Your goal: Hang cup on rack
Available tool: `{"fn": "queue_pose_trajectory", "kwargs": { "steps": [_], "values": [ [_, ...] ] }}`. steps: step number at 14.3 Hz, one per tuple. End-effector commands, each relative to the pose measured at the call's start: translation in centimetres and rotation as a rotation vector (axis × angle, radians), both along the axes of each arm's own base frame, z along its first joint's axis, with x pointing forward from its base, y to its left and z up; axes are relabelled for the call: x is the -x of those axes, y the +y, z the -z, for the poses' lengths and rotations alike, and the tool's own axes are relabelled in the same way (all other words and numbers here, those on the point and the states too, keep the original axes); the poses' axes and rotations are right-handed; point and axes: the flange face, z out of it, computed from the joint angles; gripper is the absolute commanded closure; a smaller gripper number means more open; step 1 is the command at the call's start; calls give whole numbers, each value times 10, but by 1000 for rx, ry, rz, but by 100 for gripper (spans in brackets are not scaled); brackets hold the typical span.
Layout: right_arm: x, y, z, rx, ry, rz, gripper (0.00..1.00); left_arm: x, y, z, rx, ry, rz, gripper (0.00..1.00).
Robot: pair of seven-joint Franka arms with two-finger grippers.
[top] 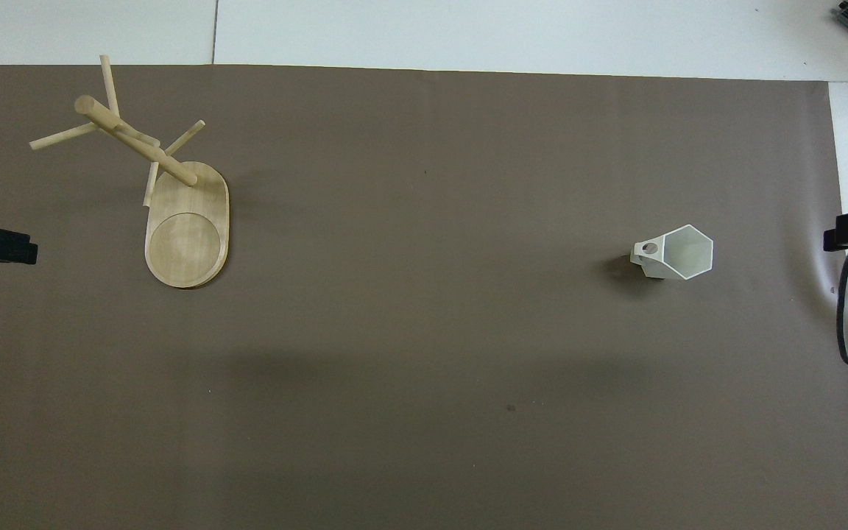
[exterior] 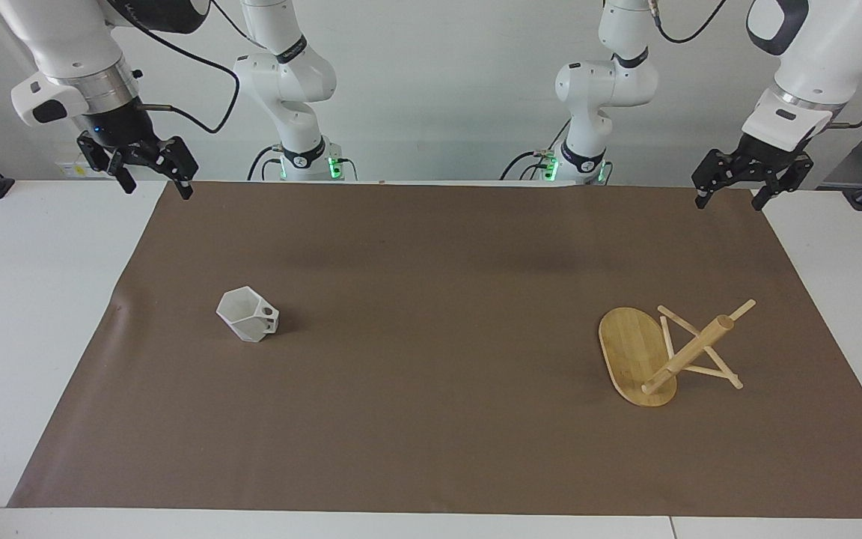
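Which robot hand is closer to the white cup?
The right hand. The cup sits toward its end; the left hand hangs nearer the rack.

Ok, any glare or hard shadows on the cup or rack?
Facing view: even light, no glare; the cup throws a small soft shadow toward the left arm's end, and two faint dark bands lie on the mat. Overhead view: the rack is crisp, its shadow thin.

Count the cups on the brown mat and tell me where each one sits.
1. The cup stands upright on the brown mat, toward the right arm's end of the table, well apart from the rack at the left arm's end. No other cup shows in either view.
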Motion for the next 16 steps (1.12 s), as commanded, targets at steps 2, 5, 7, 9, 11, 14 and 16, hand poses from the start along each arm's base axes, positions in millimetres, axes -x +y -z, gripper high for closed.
{"fn": "queue_pose_trajectory", "kwargs": {
  "steps": [2,5,7,9,11,14,16],
  "values": [
    [9,-1,-1,-12,8,-13,0,5,4,-3,-17,9,3,0],
    [9,-1,-1,-11,8,-15,0,5,4,-3,-17,8,3,0],
    [9,-1,-1,-11,8,-15,0,5,4,-3,-17,9,3,0],
    [9,-1,-1,-11,8,-15,0,5,3,-3,-17,8,4,0],
    [10,-1,0,-12,15,-15,0,5,4,-3,-17,8,3,0],
    [10,-1,0,-13,18,-15,0,5,3,-3,-16,8,4,0],
    [10,-1,0,-13,18,-15,0,5,4,-3,-17,8,3,0]
  ]
}}
